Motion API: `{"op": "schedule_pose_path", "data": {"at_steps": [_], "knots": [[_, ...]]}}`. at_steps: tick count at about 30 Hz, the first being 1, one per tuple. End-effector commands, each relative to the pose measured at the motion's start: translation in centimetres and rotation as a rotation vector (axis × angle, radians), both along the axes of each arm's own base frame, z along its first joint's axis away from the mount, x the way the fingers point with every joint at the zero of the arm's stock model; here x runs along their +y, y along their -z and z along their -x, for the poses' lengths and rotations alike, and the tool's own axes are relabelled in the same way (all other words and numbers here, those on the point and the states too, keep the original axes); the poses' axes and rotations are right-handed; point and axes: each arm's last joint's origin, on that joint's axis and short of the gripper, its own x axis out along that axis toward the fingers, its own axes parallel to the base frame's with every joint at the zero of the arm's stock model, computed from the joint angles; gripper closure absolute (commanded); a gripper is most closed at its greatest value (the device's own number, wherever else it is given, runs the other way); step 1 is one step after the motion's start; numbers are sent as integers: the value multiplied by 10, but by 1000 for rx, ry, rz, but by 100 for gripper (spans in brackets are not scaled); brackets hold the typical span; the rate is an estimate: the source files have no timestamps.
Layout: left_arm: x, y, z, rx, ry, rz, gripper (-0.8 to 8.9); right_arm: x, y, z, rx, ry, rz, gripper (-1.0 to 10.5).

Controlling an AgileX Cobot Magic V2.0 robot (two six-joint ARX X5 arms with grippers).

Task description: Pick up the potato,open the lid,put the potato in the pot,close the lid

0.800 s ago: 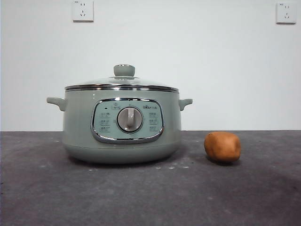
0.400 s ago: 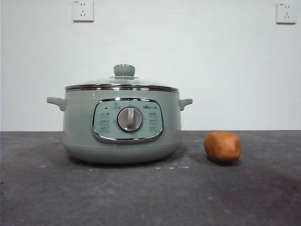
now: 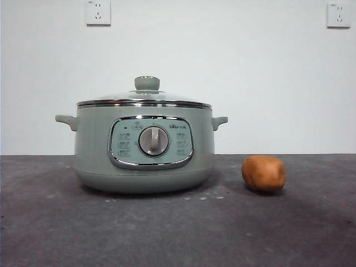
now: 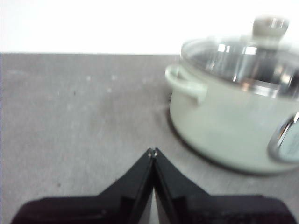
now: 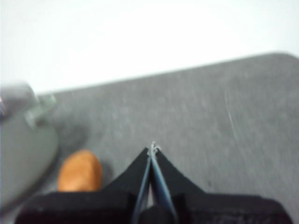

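The pale green pot [image 3: 144, 147] stands on the dark table with its glass lid [image 3: 143, 99] on, green knob on top. The orange-brown potato [image 3: 263, 173] lies on the table to the right of the pot, apart from it. No arm shows in the front view. My left gripper [image 4: 153, 151] is shut and empty above bare table, with the pot [image 4: 233, 116] and lid [image 4: 243, 51] off to one side. My right gripper [image 5: 153, 148] is shut and empty too, with the potato [image 5: 80, 171] lower down and off to the left and the pot [image 5: 23, 144] further off.
A white wall with two power sockets [image 3: 98, 12] rises behind the grey table [image 3: 178, 233]. The table's far edge shows in the right wrist view.
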Motion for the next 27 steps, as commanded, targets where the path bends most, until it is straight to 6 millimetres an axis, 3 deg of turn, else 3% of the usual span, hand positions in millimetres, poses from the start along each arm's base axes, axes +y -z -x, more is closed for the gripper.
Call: {"op": "schedule_pose_path", "data": {"at_steps": [1, 6, 16, 27], "knots": [[0, -14, 2, -1, -4, 46, 820, 0, -18, 3, -47, -7, -58, 959], [0, -47, 6, 10, 12, 49, 820, 0, -51, 9, -53, -56, -74, 959], [-4, -121, 14, 57, 161, 50, 820, 5, -122, 13, 129, -234, 30, 958], [-7, -176, 28, 159, 266, -26, 820, 8, -178, 11, 301, -355, 127, 958]]}}
